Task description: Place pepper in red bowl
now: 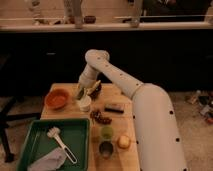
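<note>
Wooden table (125, 97), contents:

- Slim, curved, dark green pepper (79, 92): clenched in the gripper (81, 90), held just above the small white cup (85, 104), to the right of the bowl below and not in it.
- Shallow, round, orange-red bowl (56, 98): left side of the table, near the cup.
- Dark brown bowl (95, 90) with a yellow item: just behind the gripper.
- Green plastic tray (80, 131): front left, holding a white-headed brush (60, 140) and a grey cloth (47, 161).
- White robot arm (125, 82): reaches in from the right.
</note>
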Robot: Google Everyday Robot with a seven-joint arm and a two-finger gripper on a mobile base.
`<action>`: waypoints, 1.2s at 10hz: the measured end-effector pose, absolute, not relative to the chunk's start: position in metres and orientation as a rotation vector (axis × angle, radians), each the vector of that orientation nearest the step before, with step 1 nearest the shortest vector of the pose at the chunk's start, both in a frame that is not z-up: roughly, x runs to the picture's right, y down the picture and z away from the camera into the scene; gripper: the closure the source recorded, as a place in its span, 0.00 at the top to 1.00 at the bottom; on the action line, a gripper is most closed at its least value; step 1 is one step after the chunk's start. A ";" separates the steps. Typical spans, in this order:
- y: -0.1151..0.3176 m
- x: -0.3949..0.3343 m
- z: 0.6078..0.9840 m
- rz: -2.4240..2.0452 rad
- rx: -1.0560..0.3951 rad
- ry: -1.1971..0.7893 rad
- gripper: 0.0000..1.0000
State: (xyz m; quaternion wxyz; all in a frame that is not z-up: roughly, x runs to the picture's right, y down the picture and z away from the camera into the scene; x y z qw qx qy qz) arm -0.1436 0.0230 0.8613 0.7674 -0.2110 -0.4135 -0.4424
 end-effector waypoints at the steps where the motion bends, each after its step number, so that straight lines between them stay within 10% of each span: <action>1: 0.023 -0.148 0.865 -0.962 -0.459 -0.902 0.00; 12: 0.028 -0.206 0.884 -1.014 -0.478 -0.960 0.00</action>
